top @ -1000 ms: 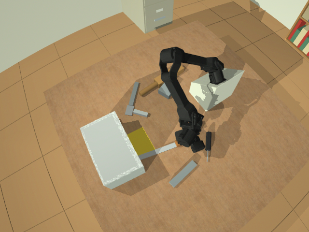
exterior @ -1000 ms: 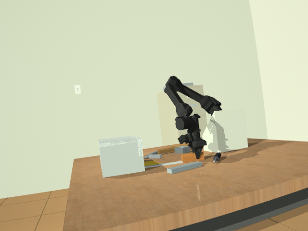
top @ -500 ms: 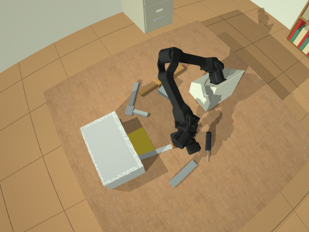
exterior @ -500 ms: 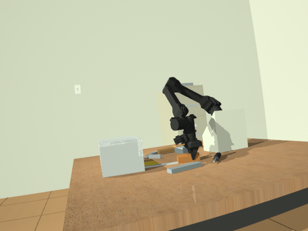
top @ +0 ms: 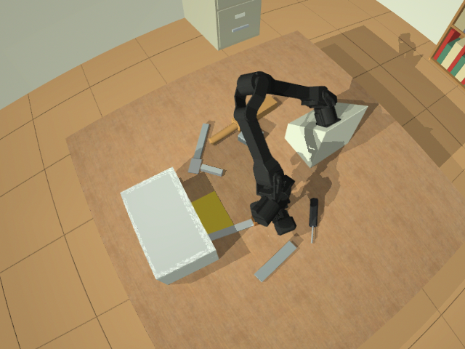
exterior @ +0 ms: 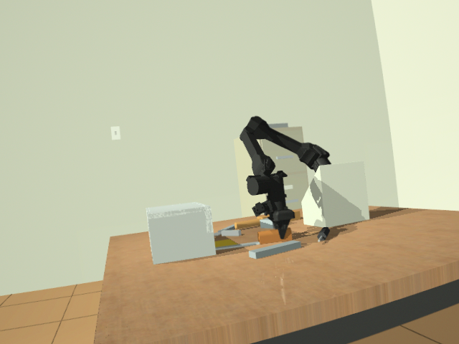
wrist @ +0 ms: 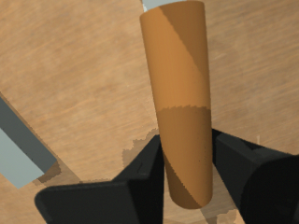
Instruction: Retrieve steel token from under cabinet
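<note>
Top view: One black arm reaches over the table (top: 168, 300) (exterior: 222, 296) (wrist: 84, 61) from beside one pale angular block (top: 341, 131) (exterior: 344, 196). One white cabinet (top: 165, 221) (exterior: 181, 233) stands on the table, with one olive-yellow marked area (top: 213, 211) (exterior: 226, 242) in front of it. One flat metal blade (top: 244, 225) (exterior: 244, 244) (wrist: 161, 4) runs from the gripper (top: 267, 227) (exterior: 282, 236) (wrist: 182, 136) across a corner of the area to the cabinet's edge. Around these lie one T-shaped grey piece (top: 195, 165), one wooden-handled tool (top: 224, 133) (exterior: 247, 223), one grey block partly behind the arm, one black-handled screwdriver (top: 313, 214) (exterior: 323, 233) and one loose grey bar (top: 275, 261) (exterior: 275, 249) (wrist: 23, 154). The steel token is not visible; whether it lies under the cabinet cannot be told.

Exterior view: The gripper points downward at one orange handle (exterior: 274, 236) (wrist: 179, 93), from which the blade extends toward the cabinet. The grey bar lies nearer the viewer, apart from the handle; one screwdriver lies near the angular block.

Wrist view: Two black fingers are partly open, one on each side of the single orange handle, gripping it near its rounded end. The blade begins at the handle's far end. One grey bar shows at left, apart from the fingers.
</note>
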Available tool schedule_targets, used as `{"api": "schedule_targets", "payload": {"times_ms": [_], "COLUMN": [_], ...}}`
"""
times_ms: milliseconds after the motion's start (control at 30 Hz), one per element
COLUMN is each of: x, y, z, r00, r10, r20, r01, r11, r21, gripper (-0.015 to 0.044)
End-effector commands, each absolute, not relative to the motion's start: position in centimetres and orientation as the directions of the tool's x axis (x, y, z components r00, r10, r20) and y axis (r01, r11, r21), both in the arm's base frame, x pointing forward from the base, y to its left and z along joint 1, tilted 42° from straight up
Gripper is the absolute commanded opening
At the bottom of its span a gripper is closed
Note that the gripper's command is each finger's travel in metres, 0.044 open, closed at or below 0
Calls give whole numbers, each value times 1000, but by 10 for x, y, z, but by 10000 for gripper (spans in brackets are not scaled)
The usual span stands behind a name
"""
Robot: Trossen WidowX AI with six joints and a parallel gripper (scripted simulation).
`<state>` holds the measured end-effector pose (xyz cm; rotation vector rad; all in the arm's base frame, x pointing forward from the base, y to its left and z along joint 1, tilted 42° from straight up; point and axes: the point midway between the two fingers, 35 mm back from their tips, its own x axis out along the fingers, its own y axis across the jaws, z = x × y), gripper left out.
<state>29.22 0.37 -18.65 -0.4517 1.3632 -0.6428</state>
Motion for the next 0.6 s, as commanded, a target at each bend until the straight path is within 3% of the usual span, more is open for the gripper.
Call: {"api": "schedule_targets", "payload": {"times_ms": [0,567], "x": [299,321], "y": [3,2], "z": [-186,-182], "r00": [80,81], "r10": [-657,-657], "r20": [-750,-750], "r01": [157,158], "r11": [751,751], "r21": [-641,-641], "gripper": [0,0]}}
